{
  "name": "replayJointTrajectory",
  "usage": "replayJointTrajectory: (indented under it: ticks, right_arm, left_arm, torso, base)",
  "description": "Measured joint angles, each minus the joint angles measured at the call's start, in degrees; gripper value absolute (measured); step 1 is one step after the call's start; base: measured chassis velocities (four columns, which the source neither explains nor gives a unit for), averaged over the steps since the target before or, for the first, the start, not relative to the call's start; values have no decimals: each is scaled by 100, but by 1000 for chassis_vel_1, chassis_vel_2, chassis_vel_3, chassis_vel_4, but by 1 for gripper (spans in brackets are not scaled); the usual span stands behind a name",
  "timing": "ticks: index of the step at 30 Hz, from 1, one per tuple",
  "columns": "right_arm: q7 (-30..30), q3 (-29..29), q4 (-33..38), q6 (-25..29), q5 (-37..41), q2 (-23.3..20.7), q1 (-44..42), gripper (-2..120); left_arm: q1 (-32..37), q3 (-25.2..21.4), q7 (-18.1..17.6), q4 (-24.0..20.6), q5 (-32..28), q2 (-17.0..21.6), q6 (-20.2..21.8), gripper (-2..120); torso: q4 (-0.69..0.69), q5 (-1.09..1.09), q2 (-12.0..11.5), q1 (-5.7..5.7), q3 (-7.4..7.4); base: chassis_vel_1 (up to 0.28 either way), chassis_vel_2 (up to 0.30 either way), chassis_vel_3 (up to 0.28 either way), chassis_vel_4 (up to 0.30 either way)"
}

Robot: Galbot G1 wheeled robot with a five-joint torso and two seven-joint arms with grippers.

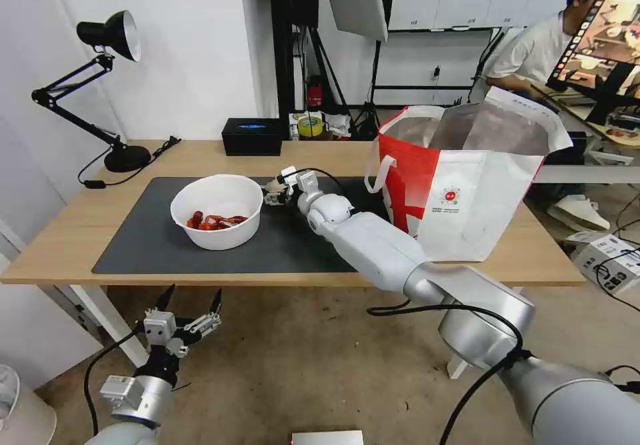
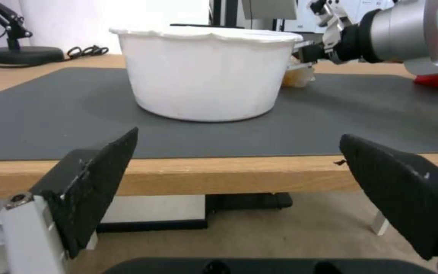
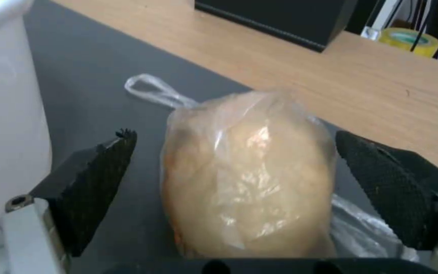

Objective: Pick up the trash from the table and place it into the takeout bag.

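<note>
Right gripper (image 3: 229,167) spread wide around bagged tan ball (image 3: 247,175) on mat beside bowl (image 1: 217,210). Best to close on the middle, not the loose plastic. Left gripper (image 1: 192,298) parked open below table edge.

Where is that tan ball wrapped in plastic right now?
The tan ball lies on the dark mat, just right of the white bowl, between the open fingers of the right pincer.

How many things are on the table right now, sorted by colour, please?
White: 1, the bowl.
Tan: 1, the plastic-wrapped ball between the open right gripper fingers.
Black: 2, tissue box and desk lamp.
Red-and-white: 1, takeout bag.
Total: 5.
</note>
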Motion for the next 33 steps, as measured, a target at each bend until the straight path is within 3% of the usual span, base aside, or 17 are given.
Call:
replayJointTrajectory:
  ticks: [23, 30, 32, 33]
  right_arm:
    - [-38, 46, -76, -286, -93, 9, -24, 99]
    - [-157, 83, -171, -294, -81, 4, 30, 73]
    - [-169, 83, -178, -294, -81, 4, 34, 71]
    - [-190, 83, -186, -294, -81, 3, 38, 64]
  left_arm:
    - [-49, 35, 4, 61, -15, 16, -13, 100]
    - [-9, 35, 7, 36, -16, 6, -15, 100]
    - [-9, 30, 7, 33, -20, 2, -15, 100]
    - [-10, 16, 8, 28, -36, -4, -15, 100]
  torso:
    - [0, 0, 0, 0, 0]
    - [0, 0, 0, 0, 0]
    - [0, 0, 0, 0, 0]
    - [0, 0, 0, 0, 0]
  base:
    - [0, 0, 0, 0]
    - [0, 0, 0, 0]
    - [0, 0, 0, 0]
    - [0, 0, 0, 0]
